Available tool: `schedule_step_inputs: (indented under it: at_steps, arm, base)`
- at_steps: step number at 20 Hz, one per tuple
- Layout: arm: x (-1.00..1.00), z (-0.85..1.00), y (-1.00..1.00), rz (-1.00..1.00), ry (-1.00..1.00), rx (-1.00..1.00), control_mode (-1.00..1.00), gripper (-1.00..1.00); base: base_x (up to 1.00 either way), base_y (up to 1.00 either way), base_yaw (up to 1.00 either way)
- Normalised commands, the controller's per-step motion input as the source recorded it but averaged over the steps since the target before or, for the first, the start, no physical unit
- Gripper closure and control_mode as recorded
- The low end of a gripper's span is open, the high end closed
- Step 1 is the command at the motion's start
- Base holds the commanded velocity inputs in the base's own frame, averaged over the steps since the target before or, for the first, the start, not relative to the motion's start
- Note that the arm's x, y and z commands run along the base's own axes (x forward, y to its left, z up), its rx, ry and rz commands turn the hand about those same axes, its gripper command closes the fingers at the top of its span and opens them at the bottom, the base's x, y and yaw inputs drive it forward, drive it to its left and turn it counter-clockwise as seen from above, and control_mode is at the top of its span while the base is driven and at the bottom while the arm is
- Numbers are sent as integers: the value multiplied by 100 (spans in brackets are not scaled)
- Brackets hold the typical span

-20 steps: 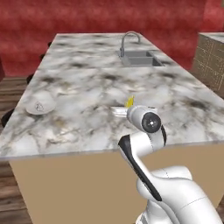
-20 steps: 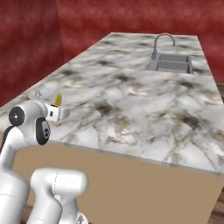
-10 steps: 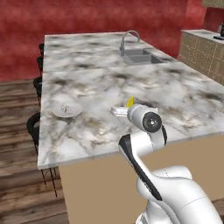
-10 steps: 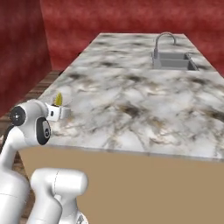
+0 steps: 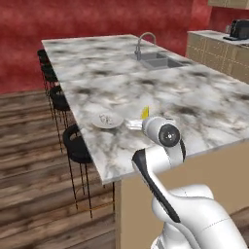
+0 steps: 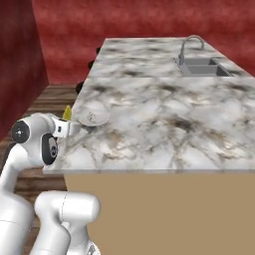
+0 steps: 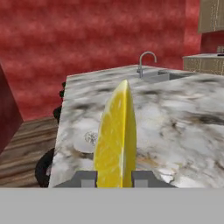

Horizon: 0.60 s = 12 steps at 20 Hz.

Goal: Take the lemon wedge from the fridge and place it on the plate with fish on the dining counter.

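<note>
The end effector (image 7: 114,178) is closed narrowly on the lemon wedge (image 7: 114,140), which is held upright between the fingertips (image 7: 86,178). In the left base view the lemon wedge is held high in front of the counter, still short of the plate (image 5: 107,119) with the fish. The fetching is judged done; the lemon wedge is not yet on the plate, so the placing and release are left.

Mottled dark red walls (image 5: 97,19) rise behind brown wooden plank flooring (image 5: 34,194); black round-seated bar stools (image 5: 78,146) line up, beige-drawered cabinets (image 5: 219,53) far right.
</note>
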Motion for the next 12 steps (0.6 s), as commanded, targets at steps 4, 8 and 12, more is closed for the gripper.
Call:
schedule_step_inputs:
  at_steps: [4,8,12]
  arm:
    - [0,0,0,0,0,0,100,100]
    - [0,0,0,0,0,0,100,100]
    - [0,0,0,0,0,0,100,100]
  base:
    - [22,100,-29]
    - [23,100,-29]
    - [35,100,-35]
